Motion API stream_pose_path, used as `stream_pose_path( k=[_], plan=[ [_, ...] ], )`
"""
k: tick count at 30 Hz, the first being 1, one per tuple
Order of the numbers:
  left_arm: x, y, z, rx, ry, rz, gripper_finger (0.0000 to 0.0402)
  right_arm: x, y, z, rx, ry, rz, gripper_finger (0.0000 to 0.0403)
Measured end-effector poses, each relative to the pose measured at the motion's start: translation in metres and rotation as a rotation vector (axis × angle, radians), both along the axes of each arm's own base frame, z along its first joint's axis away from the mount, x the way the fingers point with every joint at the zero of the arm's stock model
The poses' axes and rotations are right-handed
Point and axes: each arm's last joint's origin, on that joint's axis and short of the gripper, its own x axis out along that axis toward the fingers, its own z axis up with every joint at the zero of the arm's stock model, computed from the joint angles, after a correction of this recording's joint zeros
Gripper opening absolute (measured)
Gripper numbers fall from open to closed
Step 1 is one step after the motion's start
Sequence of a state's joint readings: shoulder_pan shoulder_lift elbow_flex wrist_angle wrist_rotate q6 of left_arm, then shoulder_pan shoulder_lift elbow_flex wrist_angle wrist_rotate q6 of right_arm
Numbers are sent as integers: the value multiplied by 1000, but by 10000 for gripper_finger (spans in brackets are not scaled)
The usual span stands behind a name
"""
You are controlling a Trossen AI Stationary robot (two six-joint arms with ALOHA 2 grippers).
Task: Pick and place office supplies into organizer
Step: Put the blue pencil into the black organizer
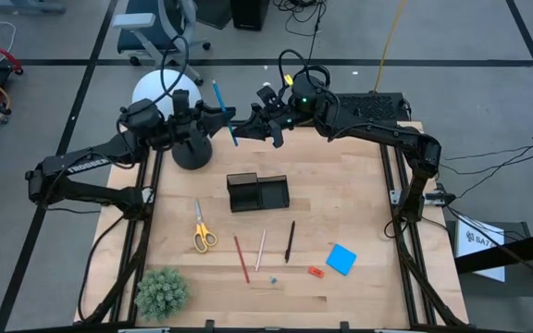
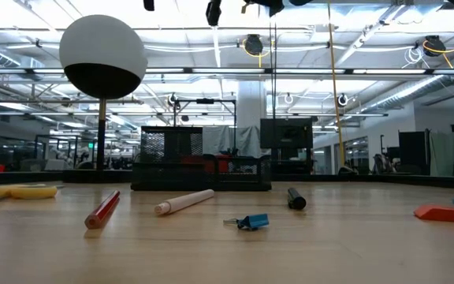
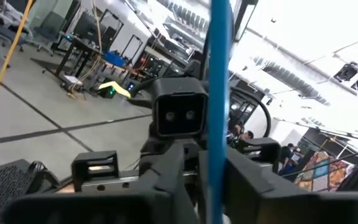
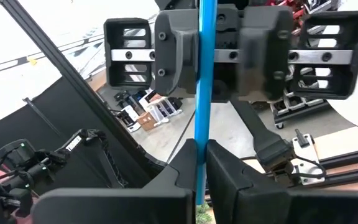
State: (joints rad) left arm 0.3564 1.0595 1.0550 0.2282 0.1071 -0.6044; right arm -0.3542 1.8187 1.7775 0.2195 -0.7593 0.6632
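Two dark robot arms meet over the far edge of a wooden table (image 1: 340, 199), the right clamped on one thin blue pen (image 1: 224, 113), the left closing on it

The left gripper (image 1: 218, 113) reaches in from the left past the white globe lamp (image 1: 160, 90), the right gripper (image 1: 248, 123) stretches across from the right, and they face each other with the pen standing between them; in the right wrist view that arm's dark fingers (image 4: 185, 165) are closed tight around the blue shaft, while the left fingers are still closing on it. The small black divided organizer (image 1: 257, 192) sits mid-table, nearer than the grippers. Yellow-handled scissors (image 1: 202, 229), a red pencil (image 1: 241, 258), a pale pencil (image 1: 261, 250), a black pen (image 1: 290, 240), a blue square note pad (image 1: 341, 259) and a small red-orange piece (image 1: 316, 272) lie on the near side, with a green plant (image 1: 162, 292) at the corner
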Motion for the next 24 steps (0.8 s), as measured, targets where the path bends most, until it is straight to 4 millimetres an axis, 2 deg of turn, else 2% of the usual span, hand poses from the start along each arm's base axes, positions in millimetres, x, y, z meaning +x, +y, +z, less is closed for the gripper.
stream_pose_path(
  k=[5, 20, 24],
  plan=[
    [-1, 0, 5, 52, -38, -15, 11, 0, 0, 0, -2, -3, 0, 13],
    [-2, 0, 6, 69, -45, -11, 3, 0, 1, 1, -1, -12, 2, 14],
    [-2, 0, 6, 52, -50, -16, 2, 0, 1, 1, -7, -15, 2, 30]
  ],
)
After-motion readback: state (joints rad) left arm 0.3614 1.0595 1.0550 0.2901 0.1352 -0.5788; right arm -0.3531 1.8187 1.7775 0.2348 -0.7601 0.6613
